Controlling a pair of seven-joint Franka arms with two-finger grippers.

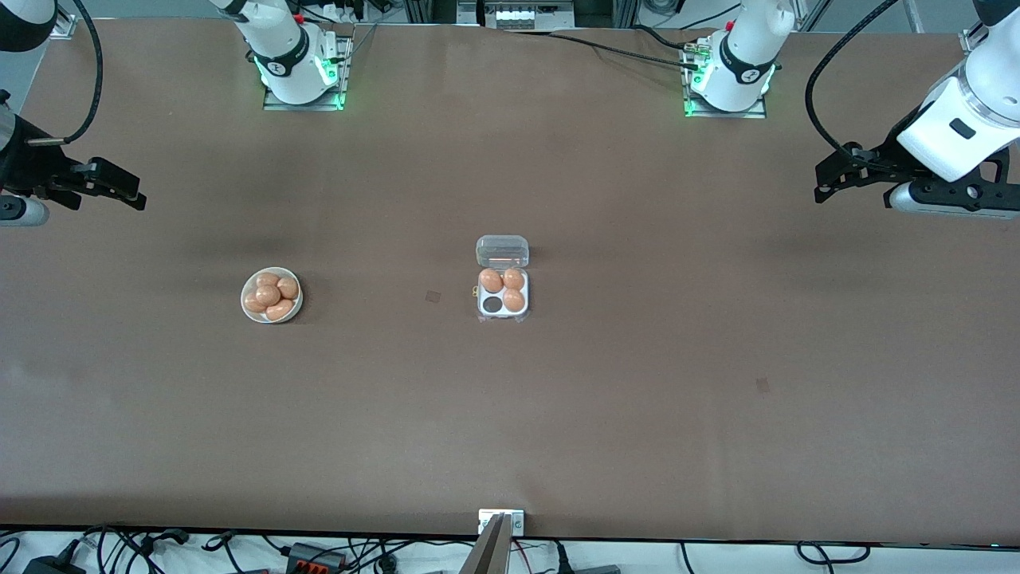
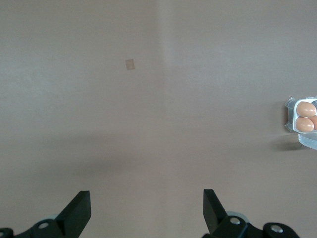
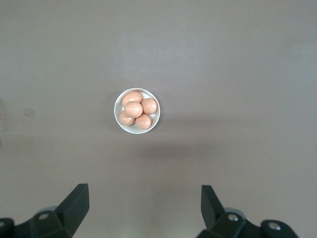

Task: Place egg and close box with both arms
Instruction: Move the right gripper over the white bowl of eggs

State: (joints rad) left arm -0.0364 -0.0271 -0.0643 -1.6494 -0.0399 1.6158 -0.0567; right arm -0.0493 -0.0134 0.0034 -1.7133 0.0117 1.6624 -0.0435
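Note:
The box [image 1: 503,292] sits mid-table, its clear lid [image 1: 502,250] hinged open and standing up. Three cells hold orange-brown eggs [image 1: 514,300]; one cell [image 1: 493,304] is empty and dark. Several more eggs [image 1: 268,295] lie in a round white bowl [image 1: 272,295] toward the right arm's end. My left gripper [image 1: 829,177] is open and empty, up in the air at the left arm's end; its view catches the box's edge [image 2: 303,116]. My right gripper [image 1: 127,193] is open and empty, up at the right arm's end; its view shows the bowl of eggs [image 3: 137,110].
Two small dark patches mark the brown table [image 1: 433,296] [image 1: 763,386]. A metal bracket [image 1: 501,522] sits at the table edge nearest the front camera. Cables lie off the table along that edge.

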